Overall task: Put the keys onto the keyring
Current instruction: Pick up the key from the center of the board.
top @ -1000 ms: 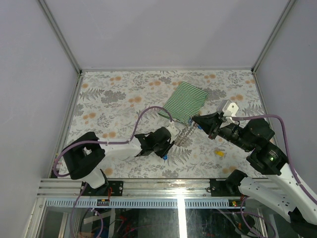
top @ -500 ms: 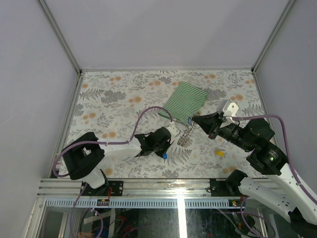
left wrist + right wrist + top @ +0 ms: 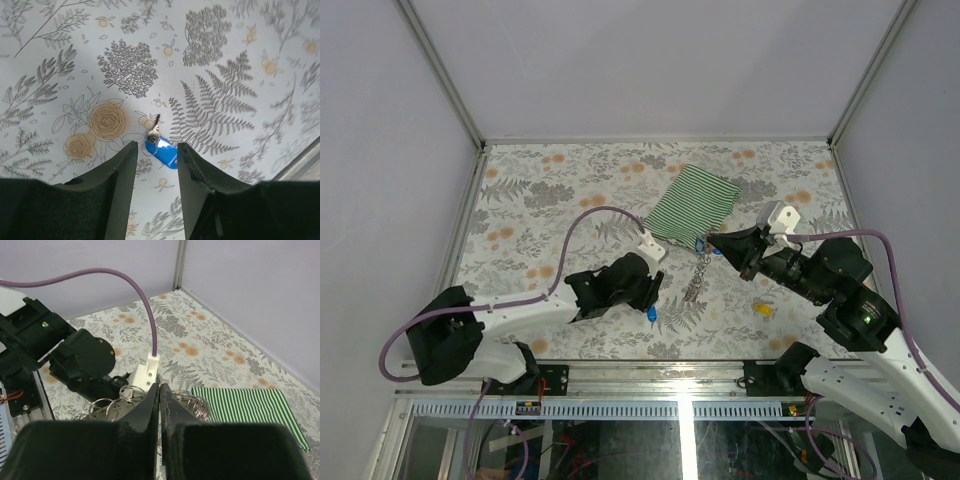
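Note:
The keyring, a chain of silvery rings, hangs from my right gripper, which is shut on its upper end. In the right wrist view the rings spread on both sides of the shut fingers. My left gripper is open, just above a blue key lying on the table. In the left wrist view the blue key lies just beyond the fingertips of the gripper. A yellow key lies under the right arm. No red key shows.
A green-and-white striped cloth lies flat behind the keyring and shows in the right wrist view. The floral table cover spreads left and back. Grey walls enclose three sides. The left arm fills the right wrist view's left.
My left gripper has risen and now hovers over the blue key. The keyring has swung to hang straighter from the right gripper, which has barely moved.

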